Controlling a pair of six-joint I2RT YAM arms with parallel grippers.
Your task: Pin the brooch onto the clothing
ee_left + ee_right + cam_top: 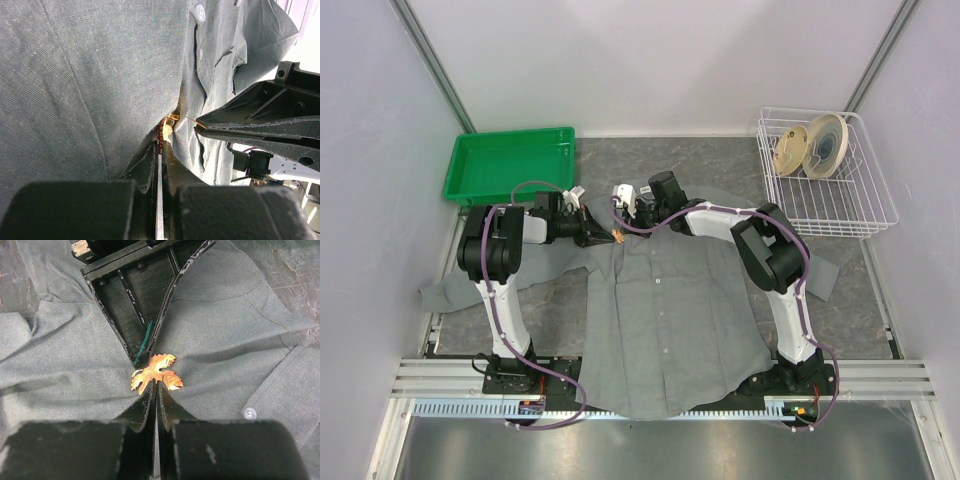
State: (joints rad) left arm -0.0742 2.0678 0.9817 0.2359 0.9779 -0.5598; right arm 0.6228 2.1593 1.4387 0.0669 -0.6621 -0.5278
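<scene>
The grey shirt [670, 310] lies flat on the table, collar toward the back. The orange leaf-shaped brooch [156, 371] lies on the shirt's upper left chest [618, 238]. My left gripper [161, 146] is shut, and the brooch [168, 127] sits edge-on at its tips among folds of cloth. In the right wrist view the left gripper's tip [142, 357] touches the brooch's upper left edge. My right gripper [156, 386] is shut, with its tips at the brooch's lower edge. In the left wrist view the right gripper [197, 127] has a thin gold sliver sticking out of its tips.
A green tray [508, 165] stands at the back left. A white wire basket [825, 180] holding plates stands at the back right. Both arms reach in over the collar area, tips almost meeting. A shirt button [249, 413] lies right of the brooch.
</scene>
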